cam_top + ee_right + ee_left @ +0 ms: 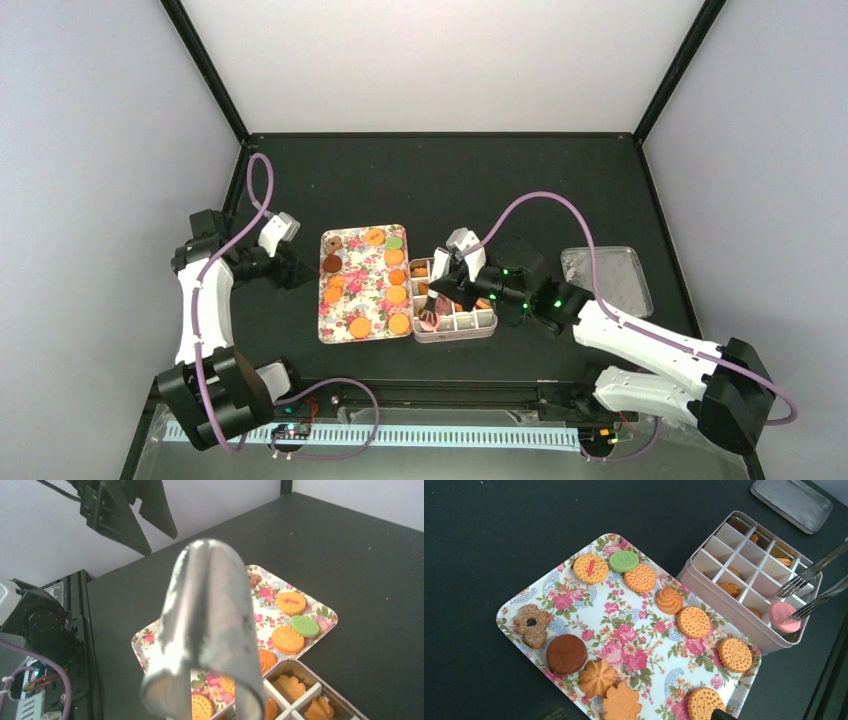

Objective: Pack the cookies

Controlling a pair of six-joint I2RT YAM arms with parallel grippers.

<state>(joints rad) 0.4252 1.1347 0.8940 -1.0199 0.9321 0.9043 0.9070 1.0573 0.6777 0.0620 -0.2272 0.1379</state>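
Several cookies (693, 622), mostly orange with one green (623, 560) and one brown (566, 653), lie on the flower-patterned tray (362, 300). More orange cookies sit in compartments of the divided box (470, 322) just right of the tray. My right gripper (452, 272) is shut on the metal tongs (210, 630). The tong tips (809, 587) hold a pink cookie (783, 616) over the box's near-left corner compartment. My left gripper (290, 267) hovers left of the tray, open and empty. Its black fingers (120, 515) show spread in the right wrist view.
The box's grey lid (606, 279) lies flat to the right of the box and shows in the left wrist view (791, 501). Purple cables run along both arms. Black frame posts stand at the table's corners.
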